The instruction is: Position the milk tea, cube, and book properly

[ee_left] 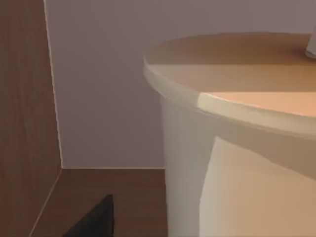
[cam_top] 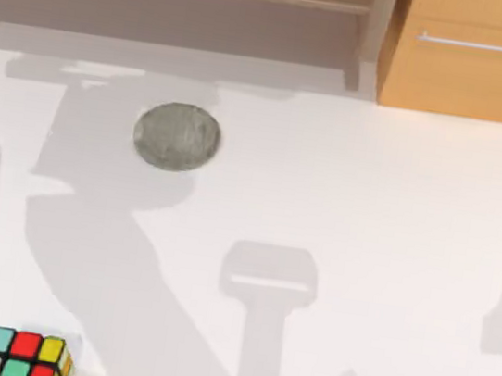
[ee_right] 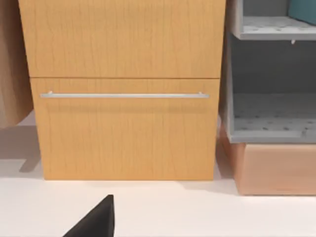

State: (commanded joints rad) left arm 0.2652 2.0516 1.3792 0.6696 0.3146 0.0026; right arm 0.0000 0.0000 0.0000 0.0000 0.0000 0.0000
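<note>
Filling the left wrist view at very close range, the milk tea is standing upright with its orange lid facing up and a bit of white straw showing at the lid's far edge. It is sitting in front of a grey back wall, over a dark wooden surface, with a brown wooden side panel beside it. A dark tip of the left gripper is poking in just beside the cup — whether its fingers are apart or together, I cannot tell.

At the near left edge of the white table, the cube is resting flat, partly cut off by the top view's near edge. Farther back on the left, the flat grey round disc is lying on the table, well apart from the cube. Arm shadows are falling across the tabletop.

At the far right, a light wooden cabinet with a slim metal handle is standing against the table's back edge. The right wrist view is facing this cabinet front straight on — a dark tip of the right gripper is showing low before it, finger state impossible to tell. Beside the cabinet, a grey shelf unit is sitting on a wooden base.
</note>
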